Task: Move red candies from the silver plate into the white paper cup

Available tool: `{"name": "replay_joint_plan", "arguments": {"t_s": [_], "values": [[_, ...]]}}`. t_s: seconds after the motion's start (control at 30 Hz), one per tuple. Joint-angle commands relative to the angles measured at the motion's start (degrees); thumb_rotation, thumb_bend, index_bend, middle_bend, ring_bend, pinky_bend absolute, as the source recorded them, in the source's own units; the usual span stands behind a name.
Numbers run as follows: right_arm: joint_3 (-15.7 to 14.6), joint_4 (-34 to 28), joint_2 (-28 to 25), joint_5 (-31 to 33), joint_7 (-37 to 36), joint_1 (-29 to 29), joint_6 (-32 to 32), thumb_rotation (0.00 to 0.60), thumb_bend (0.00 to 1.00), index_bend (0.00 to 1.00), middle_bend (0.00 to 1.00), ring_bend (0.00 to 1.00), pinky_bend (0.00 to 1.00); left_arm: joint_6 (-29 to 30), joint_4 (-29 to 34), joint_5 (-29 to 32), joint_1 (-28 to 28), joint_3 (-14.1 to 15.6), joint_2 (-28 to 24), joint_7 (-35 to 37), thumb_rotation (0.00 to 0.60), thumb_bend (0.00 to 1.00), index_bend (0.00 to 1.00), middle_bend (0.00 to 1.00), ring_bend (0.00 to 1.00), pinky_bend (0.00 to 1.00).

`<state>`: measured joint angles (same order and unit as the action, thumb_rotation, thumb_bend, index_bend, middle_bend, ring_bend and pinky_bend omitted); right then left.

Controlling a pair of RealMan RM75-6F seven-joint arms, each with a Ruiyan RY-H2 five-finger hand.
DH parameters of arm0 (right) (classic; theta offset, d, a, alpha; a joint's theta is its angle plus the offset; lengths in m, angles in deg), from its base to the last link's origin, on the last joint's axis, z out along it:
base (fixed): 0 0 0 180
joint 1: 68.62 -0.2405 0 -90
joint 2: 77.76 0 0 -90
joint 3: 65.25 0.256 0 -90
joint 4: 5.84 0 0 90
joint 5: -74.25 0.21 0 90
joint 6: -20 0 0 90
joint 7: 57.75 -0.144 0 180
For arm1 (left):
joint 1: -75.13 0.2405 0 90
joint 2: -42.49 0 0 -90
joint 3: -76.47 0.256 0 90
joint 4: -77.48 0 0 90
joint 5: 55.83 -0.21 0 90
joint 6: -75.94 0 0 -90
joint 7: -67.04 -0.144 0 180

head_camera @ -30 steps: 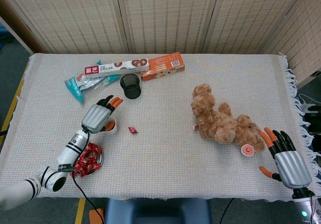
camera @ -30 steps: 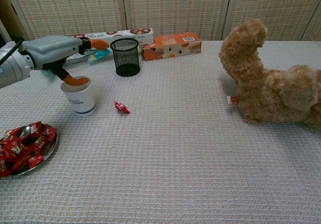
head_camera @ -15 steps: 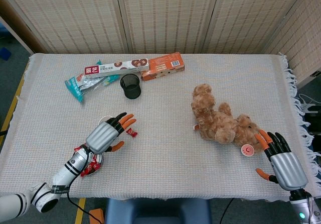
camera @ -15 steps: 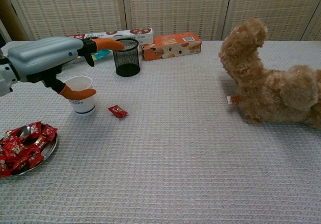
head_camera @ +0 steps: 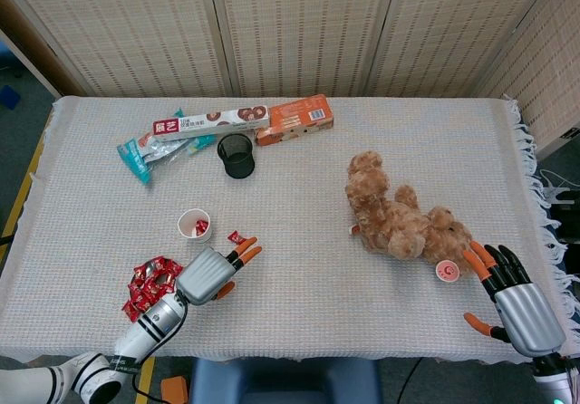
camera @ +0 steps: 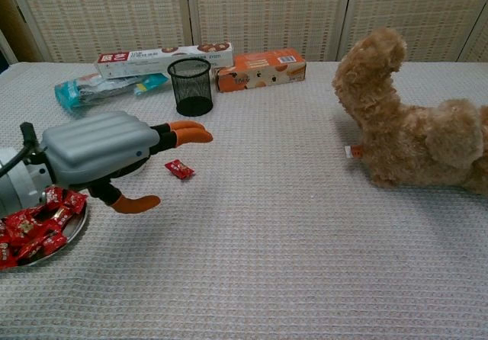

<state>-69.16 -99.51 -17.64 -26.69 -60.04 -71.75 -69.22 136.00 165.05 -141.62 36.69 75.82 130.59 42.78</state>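
Note:
The silver plate heaped with red candies lies near the table's front left edge; in the chest view the plate shows at the lower left. The white paper cup stands behind it with red candy inside. One loose red candy lies on the cloth right of the cup. My left hand hovers open between plate and loose candy, fingers stretched out, holding nothing; it hides the cup in the chest view. My right hand hovers open at the front right.
A brown teddy bear lies right of centre with a small round pink item by it. At the back stand a black mesh pen cup, an orange box, a long white box and a teal packet.
My left hand has drawn back from over the cup toward the front edge, ending beside the plate. The cup now shows uncovered. The right hand barely shifted.

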Motion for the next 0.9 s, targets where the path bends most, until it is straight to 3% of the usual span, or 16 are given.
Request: {"name": "replay_joint_plan", "arguments": {"t_s": [0.03,0.4,0.57,0.77,0.9], "values": [[-0.34,0.20,-0.35,-0.38,-0.38,0.05,0.18,0.600,0.06,0.00,0.00,0.00,0.00,-4.51,-7.75,6.36,-1.16,-2.00,6.42,-5.81,0.600,0.36,0.00,0.02,0.82,1.00],[-0.49,-0.27,-0.49,0.42,0.18,-0.72,2.60,0.600,0.06,0.00,0.00,0.00,0.00,-3.91,-22.18,6.76,-2.83,-3.61,15.50,-6.46,0.600,0.38,0.01,0.07,0.86,1.00],[-0.35,-0.40,-0.59,0.99,0.20,-0.86,3.06,0.600,0.06,0.00,0.00,0.00,0.00,-2.74,-26.46,6.04,-3.30,-4.38,17.74,-4.52,0.600,0.38,0.10,0.17,0.89,1.00],[-0.17,-0.47,-0.57,1.88,0.54,-1.25,4.23,0.600,0.06,0.00,0.00,0.00,0.00,-2.46,-28.26,5.63,-3.61,-4.85,18.31,-1.67,0.600,0.40,0.24,0.29,0.90,1.00],[0.18,-0.46,-0.39,2.69,0.96,-1.38,4.63,0.600,0.06,0.00,0.00,0.00,0.00,-2.48,-22.85,5.50,-3.26,-4.67,14.96,-1.02,0.600,0.41,0.26,0.30,0.90,1.00]]}}
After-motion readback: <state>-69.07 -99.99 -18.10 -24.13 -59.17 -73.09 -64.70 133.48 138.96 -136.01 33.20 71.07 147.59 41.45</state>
